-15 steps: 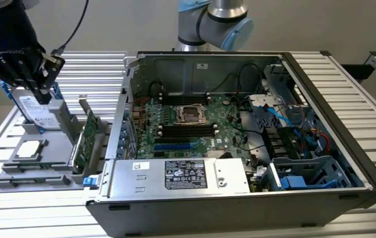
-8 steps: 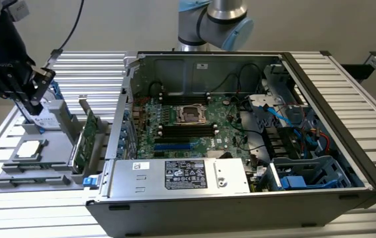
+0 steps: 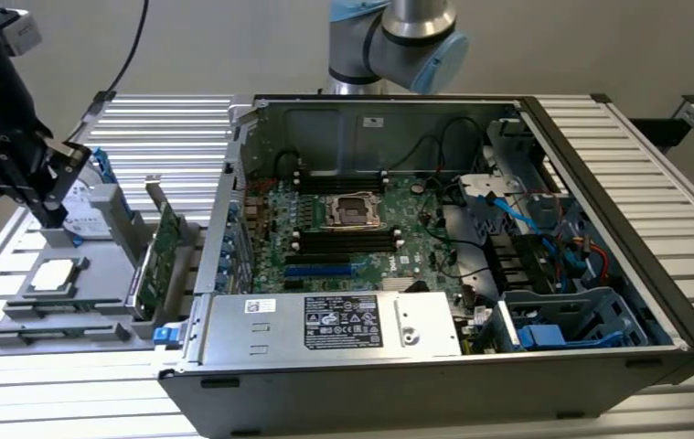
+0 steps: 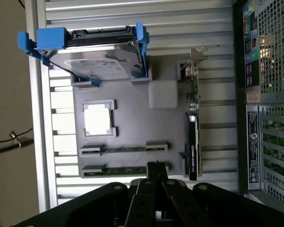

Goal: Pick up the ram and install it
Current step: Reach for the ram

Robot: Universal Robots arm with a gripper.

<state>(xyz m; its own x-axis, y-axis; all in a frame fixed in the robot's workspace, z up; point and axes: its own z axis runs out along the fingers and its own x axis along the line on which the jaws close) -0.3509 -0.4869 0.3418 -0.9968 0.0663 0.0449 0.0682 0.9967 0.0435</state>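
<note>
Wrist view shows the black fingers (image 4: 154, 172) drawn tight together with nothing seen between them. Their tips are over one end of the ram (image 4: 125, 169), a thin green stick lying along a cradle of the gray tray (image 4: 132, 127). A second stick (image 4: 125, 149) lies in the cradle just beside it, so I judge that nothing has been lifted: the pick-up is not yet done, and all of the install is left. In the exterior view the fingers (image 3: 51, 212) hang over the tray at that view's left, on the bench (image 3: 164, 128) and well apart from the open computer case (image 3: 639, 238). The dark memory slots (image 3: 344, 240) on its board look unfilled, though they are too small to be sure. The tips do not touch the ram but hover well above it. In the exterior view the fingers hide part of the hard drive (image 3: 86, 203), and the ram is hard to make out beside the upright expansion card (image 3: 157, 256).
</note>
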